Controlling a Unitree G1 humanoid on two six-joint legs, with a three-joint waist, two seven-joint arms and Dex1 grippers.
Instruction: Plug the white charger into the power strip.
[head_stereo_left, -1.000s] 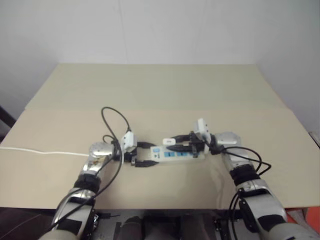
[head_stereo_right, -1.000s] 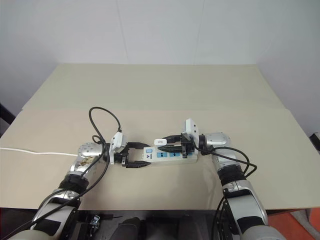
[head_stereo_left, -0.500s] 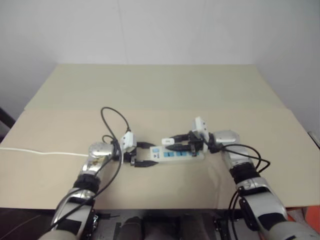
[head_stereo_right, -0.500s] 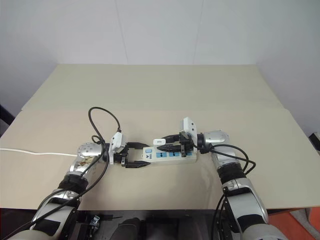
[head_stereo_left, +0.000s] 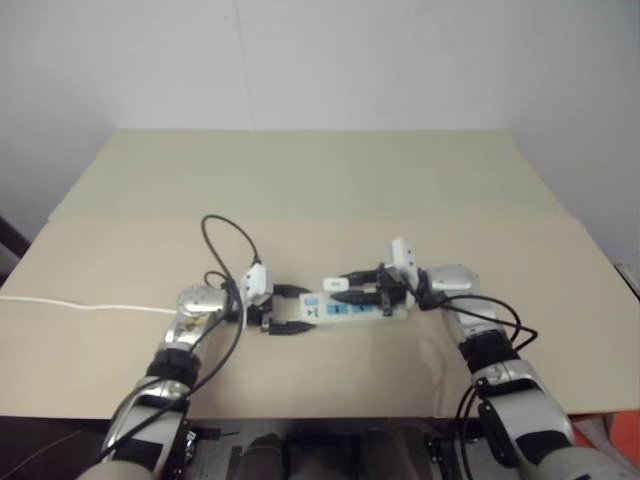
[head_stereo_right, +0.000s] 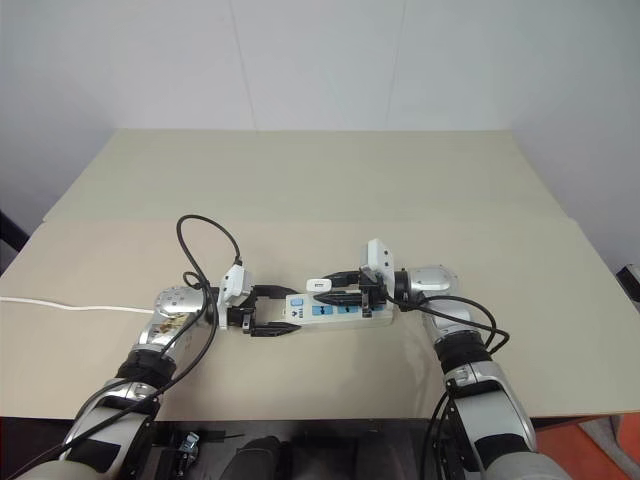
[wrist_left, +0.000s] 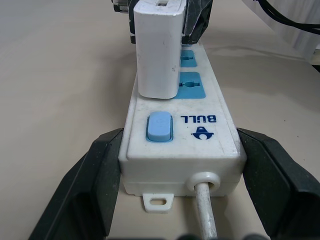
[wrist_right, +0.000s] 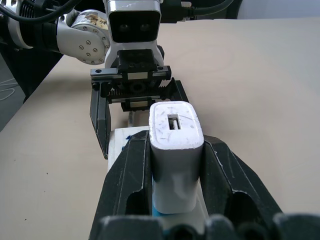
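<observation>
A: State the surface and room.
B: Beige desk (head_stereo_right: 330, 180) against a plain white wall (head_stereo_right: 320, 60). The power strip (head_stereo_right: 335, 309) lies near the desk's front edge; its cord (head_stereo_right: 70, 304) runs left.
A: Claw status?
B: Right claw (wrist_right: 172, 155) clamps the white charger (wrist_left: 157, 47), standing on the strip. Left claw (wrist_left: 175, 172) brackets the strip's switch end, fingers (wrist_left: 95, 180) touching its sides.

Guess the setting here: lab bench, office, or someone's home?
Probably a lab or test bench: a bare beige table against plain white walls, holding just a power strip and a white charger for the robot.
</observation>
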